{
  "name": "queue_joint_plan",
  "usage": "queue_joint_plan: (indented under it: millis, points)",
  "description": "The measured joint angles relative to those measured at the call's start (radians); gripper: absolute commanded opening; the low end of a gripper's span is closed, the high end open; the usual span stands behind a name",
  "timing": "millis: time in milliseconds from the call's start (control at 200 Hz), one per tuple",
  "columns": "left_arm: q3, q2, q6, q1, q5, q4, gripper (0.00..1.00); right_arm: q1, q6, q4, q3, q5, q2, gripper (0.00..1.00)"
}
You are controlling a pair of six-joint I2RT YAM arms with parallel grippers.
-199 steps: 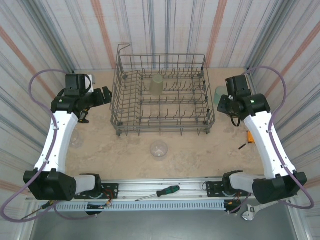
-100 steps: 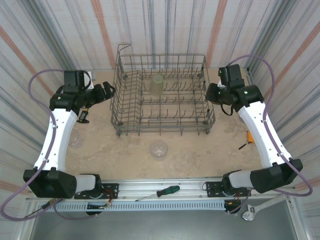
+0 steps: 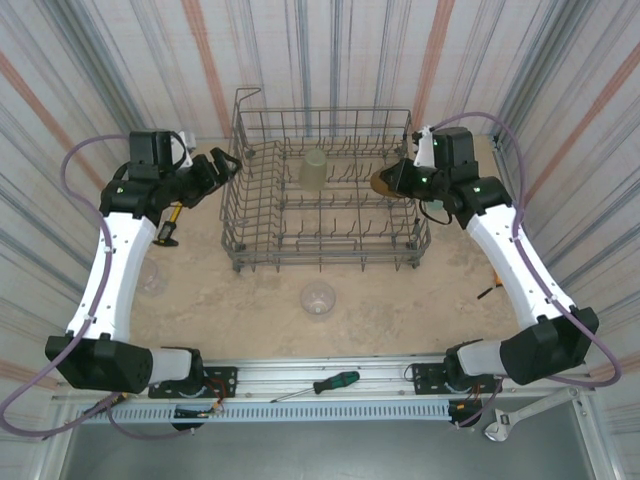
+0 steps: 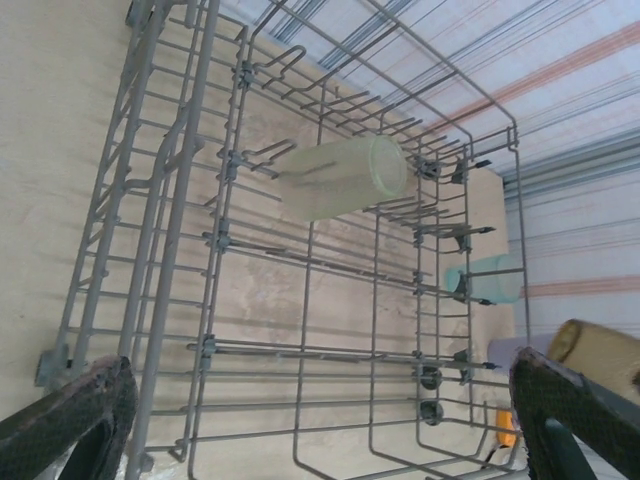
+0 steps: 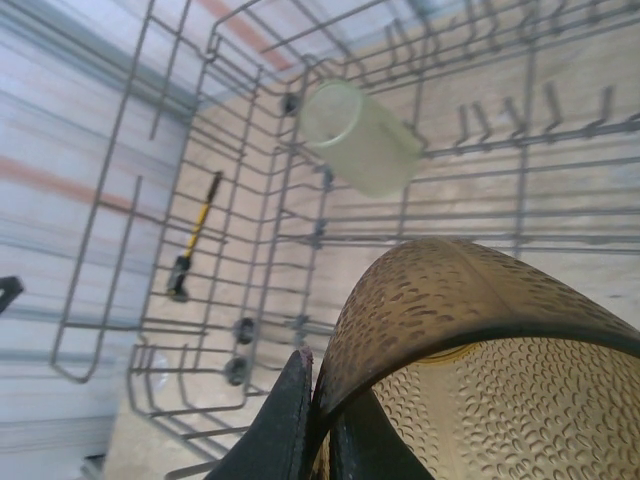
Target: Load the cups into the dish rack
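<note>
Striped corrugated walls close round a beige, stone-look tabletop [image 3: 400,300]. At the left, the left gripper [image 3: 222,168] hangs with its jaws spread wide and nothing between them, just beside the left wall of the dish rack [image 3: 258,215]. The rack stands mid-table, and a pale yellow-green cup [image 3: 314,170] sits over the tines in its far row. A clear cup [image 3: 318,298] stands on the table in front of the rack. On the right, the right gripper [image 3: 397,178] pinches the rim of an amber-brown cup [image 3: 380,182], held over the rack's right end. A teal cup [image 4: 487,280] stands outside the rack's right wall.
</note>
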Motion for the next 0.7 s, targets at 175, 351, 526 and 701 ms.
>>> queue_joint_plan:
  millis: [175,351,526,701]
  points:
    - [0.000,0.010,-0.072,-0.025,0.022,0.047,0.99,0.000,0.092,0.167,-0.075,-0.108,0.000,0.00]
    - [0.000,0.029,-0.144,-0.061,0.048,0.111,0.99,0.000,0.177,0.334,-0.136,-0.167,0.000,0.00]
    - [-0.002,0.076,-0.235,-0.120,0.068,0.195,0.99,0.000,0.277,0.526,-0.217,-0.220,0.001,0.00]
    - [-0.009,0.131,-0.335,-0.184,0.099,0.298,0.99,0.003,0.359,0.705,-0.275,-0.257,0.021,0.00]
